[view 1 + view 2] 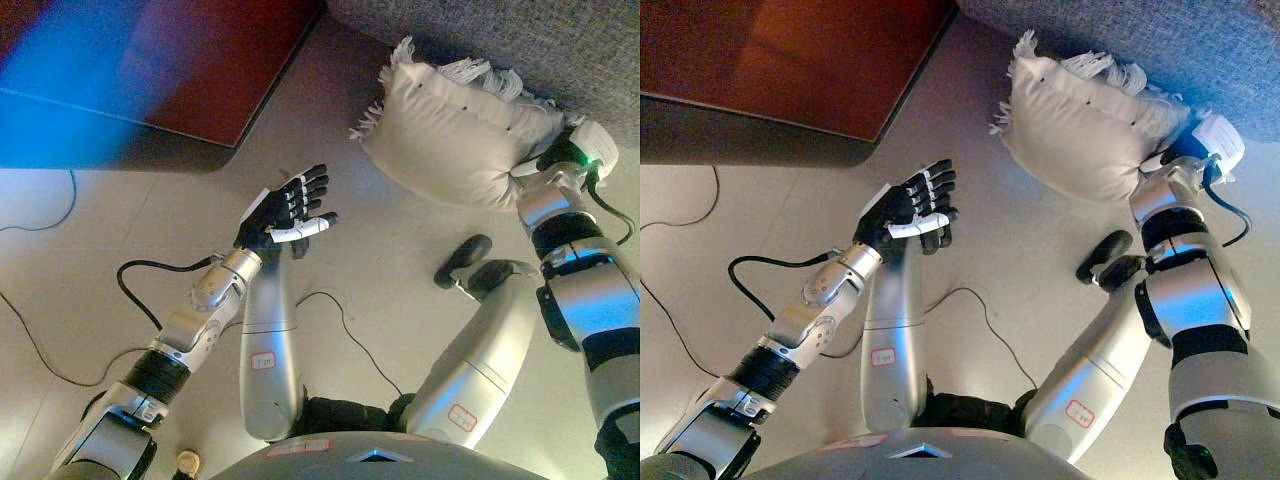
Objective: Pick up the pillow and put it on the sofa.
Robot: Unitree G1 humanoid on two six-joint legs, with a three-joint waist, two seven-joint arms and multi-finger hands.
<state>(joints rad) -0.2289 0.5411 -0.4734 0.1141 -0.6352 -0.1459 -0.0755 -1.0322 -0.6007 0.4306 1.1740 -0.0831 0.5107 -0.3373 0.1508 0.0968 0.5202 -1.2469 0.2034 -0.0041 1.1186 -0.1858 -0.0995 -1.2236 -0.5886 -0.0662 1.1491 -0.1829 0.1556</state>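
Observation:
A cream pillow (455,135) with fringed edges is lifted off the floor against the front edge of the grey sofa (520,40) at the upper right. My right hand (560,150) is at the pillow's right end, its fingers hidden behind the pillow. My left hand (285,210) hangs in the middle over the floor, to the left of the pillow and apart from it, fingers loosely open and empty. The pillow (1080,125), the sofa (1160,35) and the left hand (910,205) also show in the right eye view.
A dark red-brown table top (200,60) fills the upper left. Beige floor (400,250) lies between the table and the sofa.

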